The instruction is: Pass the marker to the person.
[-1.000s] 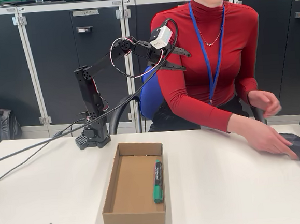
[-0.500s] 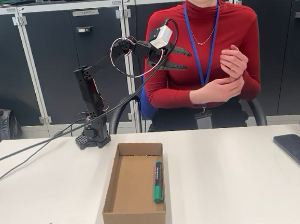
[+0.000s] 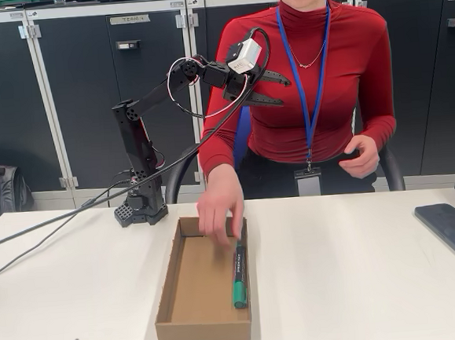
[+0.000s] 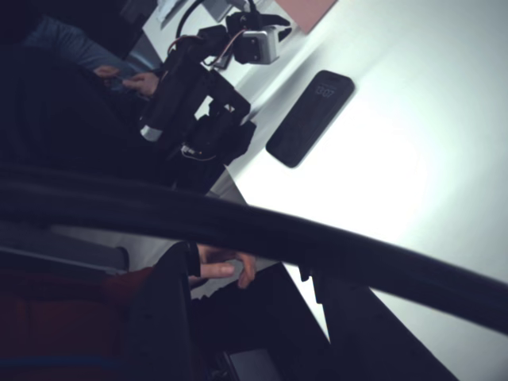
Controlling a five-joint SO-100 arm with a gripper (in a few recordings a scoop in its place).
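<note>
Fixed view, going L to R: cables (image 3: pixel 50 223) trail across the left of the white table (image 3: pixel 364 301) to the arm's base (image 3: pixel 142 210) near the back edge; plenty of bare tabletop on that side. The arm reaches up and right, w/ the gripper (image 3: pixel 272 89) held high at the person's (image 3: pixel 315 76) chest level, well above the table; jaws stand slightly apart w/ nothing between them. Below sits an open cardboard box (image 3: pixel 173 277), mid-table; the marker (image 3: pixel 238 275) lies along its right inside wall, green cap toward the front edge. The person's hand (image 3: pixel 220 210) hangs over the box's back right corner, fingers touching or just above the marker's far end; it's between gripper and marker. Open table right of the box; a phone (image 3: pixel 453 227) lies near the right edge, also in the wrist view (image 4: pixel 311 119).
</note>
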